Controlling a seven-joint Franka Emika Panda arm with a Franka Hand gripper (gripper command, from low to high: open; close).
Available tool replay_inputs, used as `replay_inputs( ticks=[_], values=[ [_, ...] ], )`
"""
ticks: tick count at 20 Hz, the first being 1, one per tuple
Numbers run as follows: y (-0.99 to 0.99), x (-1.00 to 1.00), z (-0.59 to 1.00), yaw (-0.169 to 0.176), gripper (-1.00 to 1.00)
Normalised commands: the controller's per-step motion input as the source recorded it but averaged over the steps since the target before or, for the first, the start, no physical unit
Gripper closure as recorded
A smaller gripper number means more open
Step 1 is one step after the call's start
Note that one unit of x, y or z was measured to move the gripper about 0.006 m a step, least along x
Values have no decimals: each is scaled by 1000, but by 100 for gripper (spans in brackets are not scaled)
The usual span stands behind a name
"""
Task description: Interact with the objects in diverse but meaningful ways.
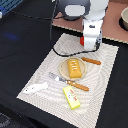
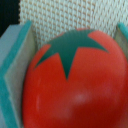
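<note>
Placemat edges frame the working area: a pale woven mat lies on the dark counter, its near corner reaching toward the near edge of the exterior view and its far side running under the arm. Bare mat shows along the exterior view's right side and between the things; dark counter lies open on the exterior view's left, and a pinkish board sits at the far right with a bowl on it.

In the middle of the mat a beige round plate carries the orange-brown bread loaf. Just beyond it to the right lies a wooden-handled utensil; near its front edge a knife with a wooden handle lies slanted. The yellow packet with a red label rests near the mat's near edge, and the white fish lies at the mat's left edge, well apart from the packet.

The end effector stands at the far side of the mat, low over it. In the wrist view its two teal-padded fingers stand either side of the red tomato, whose green star-shaped top faces the camera. The fingers are spread about the tomato's width and lie close against its sides; whether they press on it cannot be told. The woven mat shows behind the tomato, and in the exterior view the tomato shows at the gripper.
</note>
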Motion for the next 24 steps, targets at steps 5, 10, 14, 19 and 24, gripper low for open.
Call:
replay_inputs(
  ticks=[5, 10, 14, 19, 24],
  values=[
    [-227, -418, 817, 66, 100],
    [-441, -649, 263, 20, 100],
    [-520, -677, 14, 6, 100],
    [-569, -687, -52, 3, 100],
    [-639, -709, -163, 0, 100]
  ],
)
